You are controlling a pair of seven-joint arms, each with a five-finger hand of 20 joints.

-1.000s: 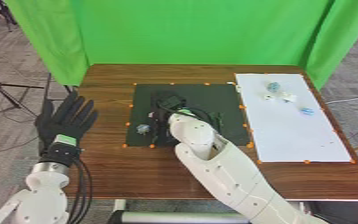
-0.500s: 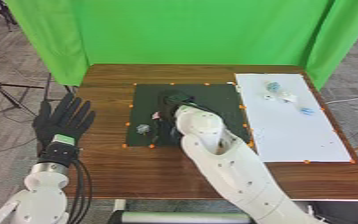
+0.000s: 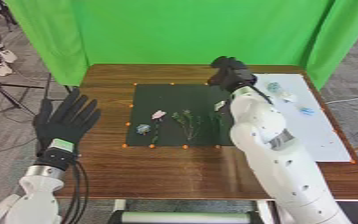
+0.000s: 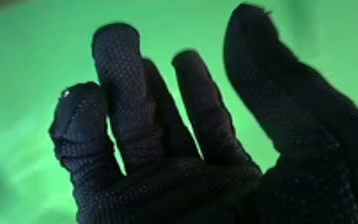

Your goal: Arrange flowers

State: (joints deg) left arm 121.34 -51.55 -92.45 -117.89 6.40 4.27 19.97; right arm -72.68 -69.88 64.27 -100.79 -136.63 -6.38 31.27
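- Two blooms are on the black mat point(image 3: 168, 94) as I see it in the head view: a pink flower point(image 3: 159, 114) with its stem running toward the near edge, and a blue flower point(image 3: 143, 129) beside that stem.
- Green sprigs point(image 3: 189, 122) lie right of the pink one; I can't make out where one stem ends and another begins.
- A pale piece point(image 3: 220, 105) sits near my right forearm, too small to identify.
- On the white sheet point(image 3: 309, 140) I get small blue and white flowers point(image 3: 286, 96), blurry in detail; the forearm covers part of the sheet.
- My right hand point(image 3: 231, 73) is over the table's far side, fingers loosely extended, thumb well apart, nothing in its grasp.
- My left hand point(image 3: 63, 122) is spread open and empty beside the table point(image 3: 104, 170).
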